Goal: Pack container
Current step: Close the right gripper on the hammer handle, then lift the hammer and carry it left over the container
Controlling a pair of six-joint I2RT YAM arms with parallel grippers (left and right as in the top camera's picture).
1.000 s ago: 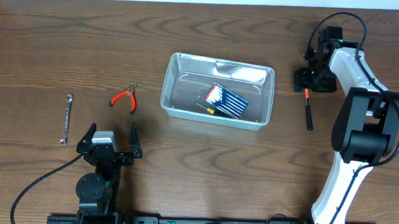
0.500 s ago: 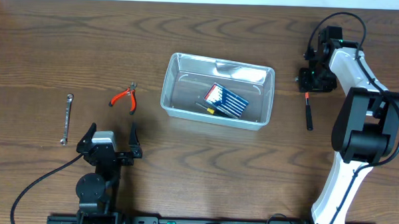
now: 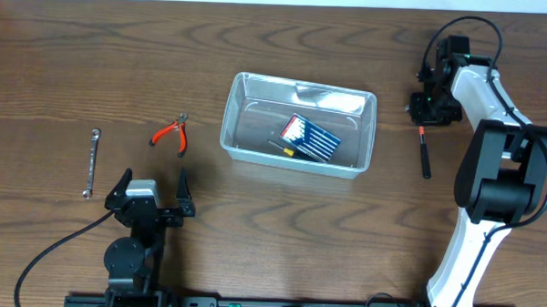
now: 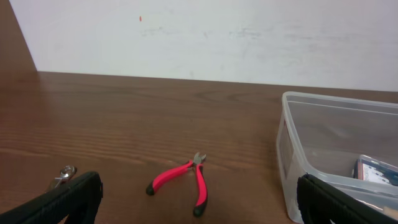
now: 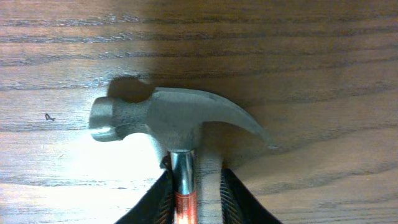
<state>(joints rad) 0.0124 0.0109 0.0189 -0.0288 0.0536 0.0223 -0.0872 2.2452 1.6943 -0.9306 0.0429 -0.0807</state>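
**Reference.** Directions are read from above, with 12 o'clock at the far edge of the desk [image 3: 76, 55].

**Right claw.** The right claw [image 5: 194, 175] sits low over the hammer [image 3: 424, 157]. Its jaws are drawn narrow, one on each side of the steel neck just below the head. The fingers [image 5: 239, 202] flank the neck closely. One looks to be against it, while a dark strip shows beside the other. Whether the grip is firm cannot be told.

**Left claw.** The left claw [image 3: 154, 178] is spread fully wide and holds nothing. It is parked at the near edge of the desk.

**Container.** The container [image 3: 227, 125] stands mid-desk with its long axis roughly 9 to 3. A blue case [image 3: 312, 138] lies inside it.

**Governing relation.**
- The hammer's long axis runs 12 to 6, with the head at the 12 end under the claw and the handle trailing toward 6.
- The container lies at about 9 o'clock from the right claw, well apart from it.
- The hammer therefore lies crosswise to the container's length and probably needs about a quarter-turn to lie flat inside.
- The right arm is far nearer to the hammer than the left.

**Remaining items.** The pliers [image 3: 171, 133] and the wrench [image 3: 91, 162] lie at 9 o'clock of the container, on the left arm's side.
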